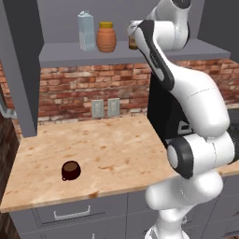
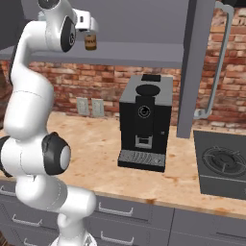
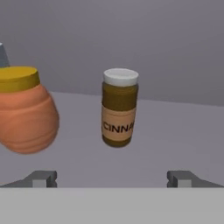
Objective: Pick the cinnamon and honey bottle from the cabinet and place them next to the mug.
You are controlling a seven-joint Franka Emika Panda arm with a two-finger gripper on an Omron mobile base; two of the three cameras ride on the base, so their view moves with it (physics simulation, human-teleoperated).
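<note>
The pincer is seen with its two tips spread wide at the bottom of the hand view, nothing between them. Just above, at the centre of that frame, the cinnamon stands upright on the cabinet shelf, lined up with the gap but not yet inside it. At the left edge the honey bottle sits close beside the jar.

A slightly skewed advance could be expected to tip the narrow jar, or the left tip could be driven into the honey bottle. The cabinet's front edge could also be clipped on withdrawal.

In the left base view, the cabinet shelf at the top holds a pale carton, the honey bottle and the jar. The mug rests at lower left on the wooden surface; its contents cannot be made out.
</note>
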